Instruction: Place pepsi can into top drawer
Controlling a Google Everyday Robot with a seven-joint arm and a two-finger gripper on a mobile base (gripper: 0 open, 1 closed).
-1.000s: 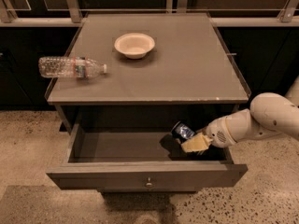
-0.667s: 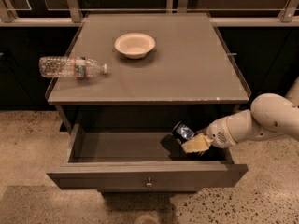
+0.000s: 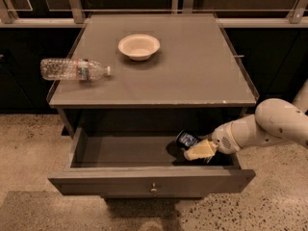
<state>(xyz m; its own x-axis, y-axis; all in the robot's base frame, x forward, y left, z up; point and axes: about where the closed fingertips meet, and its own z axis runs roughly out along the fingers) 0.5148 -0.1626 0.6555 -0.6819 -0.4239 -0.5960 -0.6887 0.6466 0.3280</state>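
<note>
A: Starting at the front, the top drawer point(image 3: 110, 183) stands pulled out, its round knob point(image 3: 153, 188) facing us. Where's the pepsi can point(image 3: 186, 139)?
B: Inside it, at the right end, beside the open gripper point(image 3: 192, 149), which reaches in from the right over the drawer's side. The can sits at the gripper's left tip, toward the drawer's middle.
A: Upright?
B: No, its long axis is tilted, and it rests on the drawer floor. So I'd judge the can is already released.
A: Any writing?
B: Nothing legible on the can. Farther back on the surface point(image 3: 197, 71), the water bottle point(image 3: 72, 69) lies on its side with an unreadable label, a cream bowl point(image 3: 139, 46) behind it to the right
</note>
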